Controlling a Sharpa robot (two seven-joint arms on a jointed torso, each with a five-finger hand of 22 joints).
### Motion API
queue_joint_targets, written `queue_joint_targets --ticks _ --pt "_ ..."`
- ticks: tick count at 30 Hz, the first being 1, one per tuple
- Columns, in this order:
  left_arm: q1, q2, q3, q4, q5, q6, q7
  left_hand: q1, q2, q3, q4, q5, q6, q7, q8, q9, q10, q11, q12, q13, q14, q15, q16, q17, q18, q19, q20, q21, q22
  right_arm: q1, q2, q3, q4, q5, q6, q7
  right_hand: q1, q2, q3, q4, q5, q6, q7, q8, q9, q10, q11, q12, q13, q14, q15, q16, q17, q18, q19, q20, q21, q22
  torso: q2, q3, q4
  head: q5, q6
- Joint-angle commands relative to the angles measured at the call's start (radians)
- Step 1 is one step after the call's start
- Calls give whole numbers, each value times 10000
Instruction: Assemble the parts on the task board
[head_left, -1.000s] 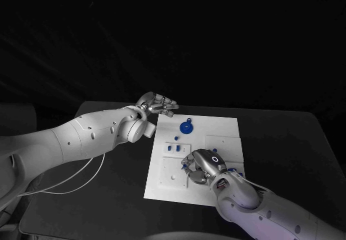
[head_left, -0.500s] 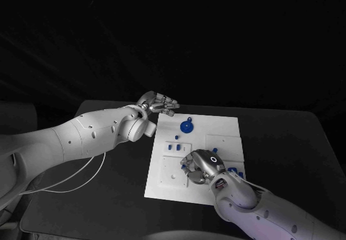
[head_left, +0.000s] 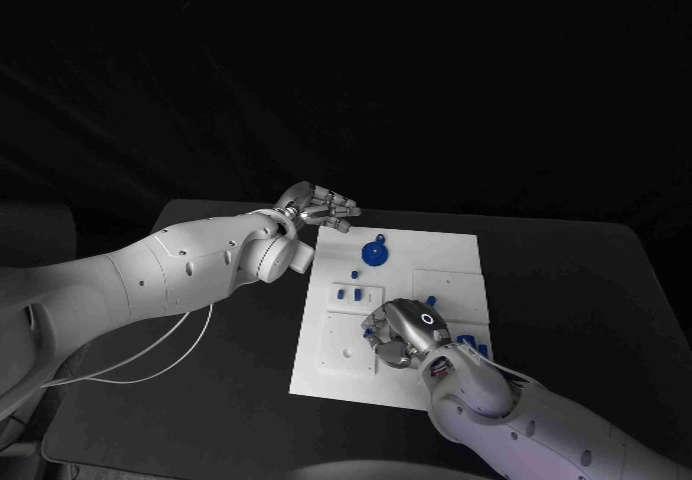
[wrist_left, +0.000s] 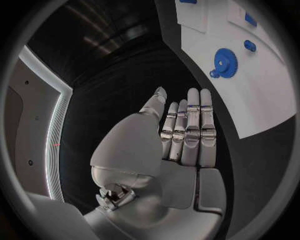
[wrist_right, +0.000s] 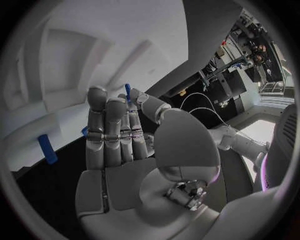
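Silver right hand (head_left: 405, 331) pinches a blue part (wrist_right: 127, 92) over the task board (head_left: 325, 372), shifted slightly left; left hand (head_left: 320, 209) stays open.

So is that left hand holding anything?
No, open: the left hand holds nothing, fingers straight, over black table beside the task board.

A black worktop (head_left: 216, 400) carries the white task board (head_left: 447, 255), which lies flat near its middle. A thin white cable (head_left: 159, 365) loops across the worktop's left part, towards the near edge.
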Motion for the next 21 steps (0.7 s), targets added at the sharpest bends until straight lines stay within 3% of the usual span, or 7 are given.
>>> queue_joint_targets --ticks 1,21 --pt "10 24 9 14 50 143 43 -25 71 -27 -8 3 -18 36 -21 14 -44 8 -24 -2 -59 -7 -23 -13 -65 3 73 36 -9 -10 57 -14 -41 -253 232 -106 1 91 -6 -31 9 80 19 68 8 54 13 39 8 2 -72 -67 14 125 384 -48 -43 6 3 1 0 11 -12" --pt "10 21 9 18 51 210 -9 -36 72 -44 3 2 -42 44 -17 15 -81 19 -24 -1 -78 4 -27 -16 -65 4 83 35 -79 -12 151 -34 -124 -425 142 -393 1 94 -4 -52 16 90 15 69 9 67 10 42 10 7 -76 -66 18 125 393 -51 -13 21 -2 5 -3 37 -37"
